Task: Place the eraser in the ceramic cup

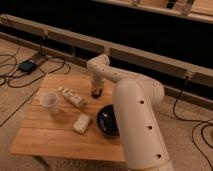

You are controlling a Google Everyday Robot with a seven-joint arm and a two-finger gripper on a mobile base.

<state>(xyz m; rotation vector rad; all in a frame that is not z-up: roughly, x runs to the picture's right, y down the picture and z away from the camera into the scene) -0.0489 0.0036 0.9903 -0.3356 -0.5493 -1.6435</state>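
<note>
Eraser [97, 93] lies on the wooden counter [60, 135], toward its far edge, with the claw [96, 89] clenched on it from above. The ceramic cup [49, 102] stands well apart to the left. A black bowl [107, 121] sits nearer.

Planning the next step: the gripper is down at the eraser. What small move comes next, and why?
Probably a short lift straight up. The gripper is shut on the eraser, which appears to sit on the wooden table. The ceramic cup stands apart, beyond the long white bar, so the eraser needs height before carrying over.
</note>
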